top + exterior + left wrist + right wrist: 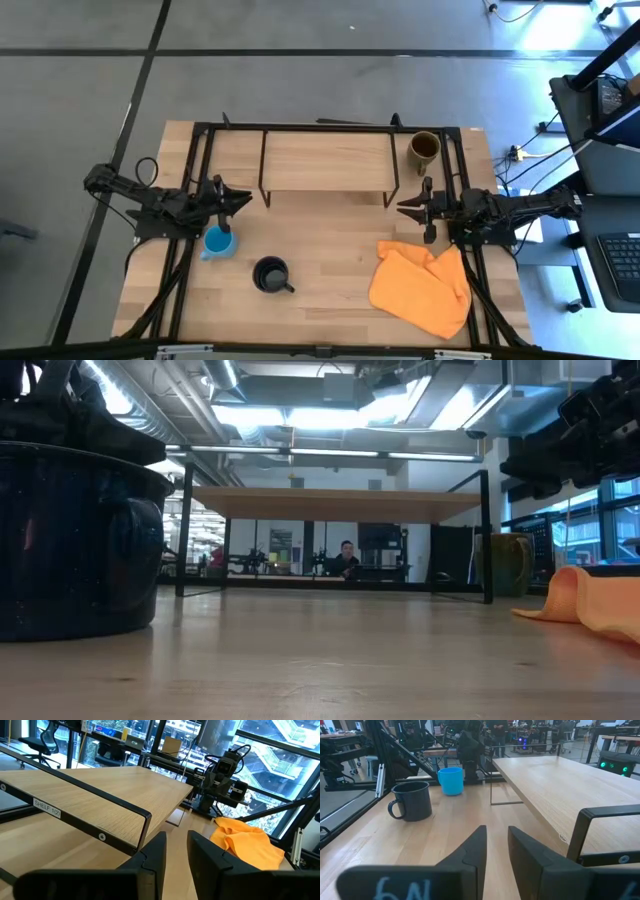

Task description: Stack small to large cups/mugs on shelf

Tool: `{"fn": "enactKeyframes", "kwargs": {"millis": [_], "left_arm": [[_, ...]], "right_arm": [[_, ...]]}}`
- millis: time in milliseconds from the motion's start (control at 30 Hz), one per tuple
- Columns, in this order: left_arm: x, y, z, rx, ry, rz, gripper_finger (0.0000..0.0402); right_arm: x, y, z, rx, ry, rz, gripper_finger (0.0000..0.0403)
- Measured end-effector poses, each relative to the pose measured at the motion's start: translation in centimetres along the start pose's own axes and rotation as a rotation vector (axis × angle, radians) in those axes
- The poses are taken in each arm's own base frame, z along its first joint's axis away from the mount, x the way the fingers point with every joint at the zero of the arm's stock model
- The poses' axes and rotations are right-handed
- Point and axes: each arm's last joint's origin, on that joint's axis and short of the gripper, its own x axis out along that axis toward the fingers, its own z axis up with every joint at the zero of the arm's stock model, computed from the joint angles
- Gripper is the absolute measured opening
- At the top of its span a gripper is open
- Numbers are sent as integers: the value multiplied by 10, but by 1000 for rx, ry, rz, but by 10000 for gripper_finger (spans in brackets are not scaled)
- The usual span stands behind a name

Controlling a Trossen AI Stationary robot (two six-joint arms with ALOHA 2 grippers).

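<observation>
The shelf point(325, 160) stands on black legs at the table's far middle, with nothing on its board. The olive-brown mug point(424, 148) stands upright on the tabletop just right of the shelf. The light blue mug point(218, 242) and the black mug point(271, 274) stand upright on the table nearer the front left. My left gripper point(243, 199) hovers just beyond the blue mug, pointing right, part open and empty. My right gripper point(402, 207) hovers off the shelf's near right corner, pointing left, also part open and empty. In the right wrist view the black mug point(412, 801) and blue mug point(451, 781) lie ahead.
A crumpled orange cloth point(422, 285) lies on the table's near right part, below the right arm. Black frame rails run along both table sides. In the low view the black mug point(80, 540) fills the left foreground. A person point(347, 558) sits far behind the table.
</observation>
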Motion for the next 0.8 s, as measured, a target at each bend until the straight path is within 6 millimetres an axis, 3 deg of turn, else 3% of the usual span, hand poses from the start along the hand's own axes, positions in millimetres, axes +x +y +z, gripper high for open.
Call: {"fn": "enactKeyframes", "kwargs": {"millis": [200, 467, 667, 800], "left_arm": [[-1, -2, 15, -281, -138, 4, 73], [-3, 2, 29, -246, -294, 152, 73], [-2, 1, 29, -245, -295, 124, 73], [-5, 0, 47, -255, -379, 106, 71]], "right_arm": [[0, 0, 0, -1, 0, 0, 81], [0, 0, 0, 0, 0, 0, 80], [0, 0, 0, 0, 0, 0, 80], [0, 0, 0, 0, 0, 0, 80]]}}
